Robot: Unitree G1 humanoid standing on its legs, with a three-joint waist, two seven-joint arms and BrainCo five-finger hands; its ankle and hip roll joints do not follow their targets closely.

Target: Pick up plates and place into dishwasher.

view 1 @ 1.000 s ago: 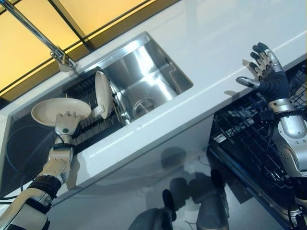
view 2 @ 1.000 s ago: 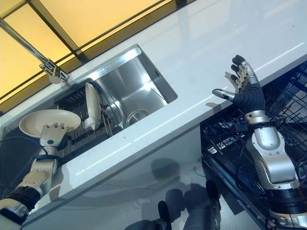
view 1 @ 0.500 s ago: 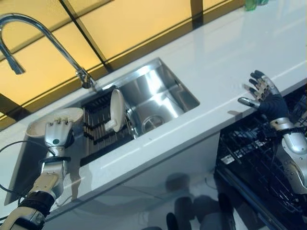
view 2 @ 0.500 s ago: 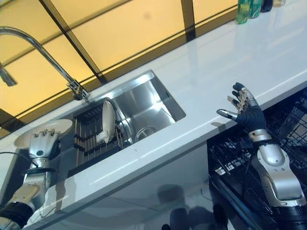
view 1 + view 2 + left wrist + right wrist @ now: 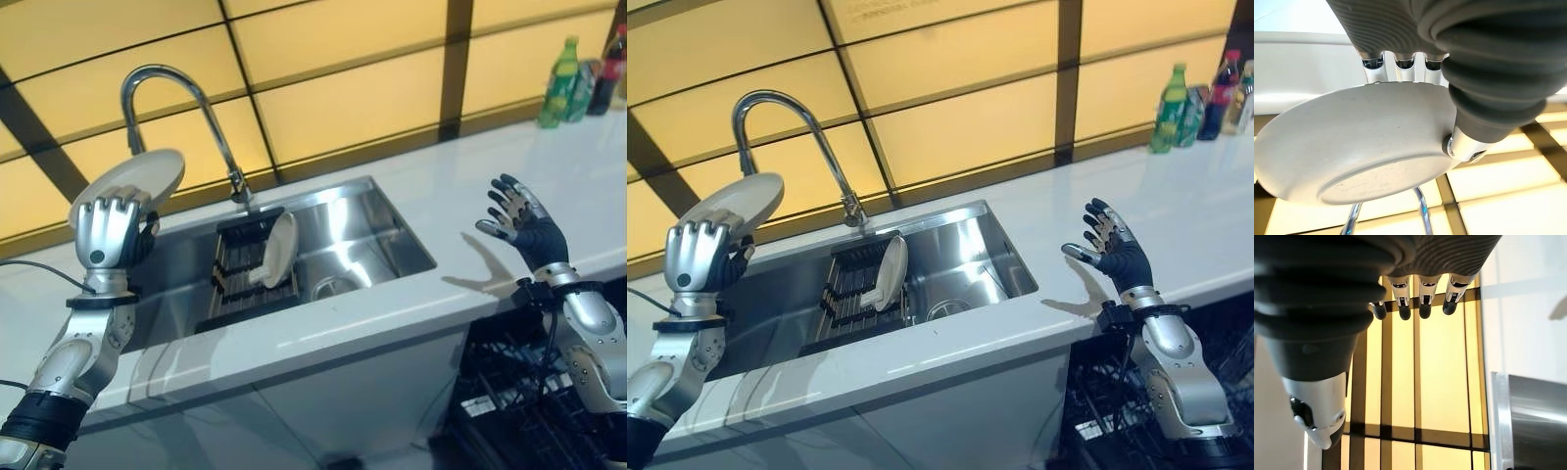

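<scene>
a pale plate [image 5: 132, 179] sits up in the upper left of the frame, tilted, held by the left hand [image 5: 106, 230] whose fingers curl over its rim; the left wrist view shows the plate's underside [image 5: 1356, 147] against those fingers, with the thumb pressed on its edge. just right of it curves the tall chrome faucet [image 5: 186, 108], close by the raised plate. below, in the middle, the steel sink [image 5: 392, 240] holds a dark rack [image 5: 240, 279] with a second plate [image 5: 277, 250] standing on edge in it. the white counter [image 5: 333, 328] runs across in front. at the right, the right hand [image 5: 524, 220] hangs above the counter, fingers spread and holding nothing. under it, lower right, is the dishwasher's dark wire rack [image 5: 509, 401]. bottles [image 5: 563, 83] stand in the upper right corner.
</scene>
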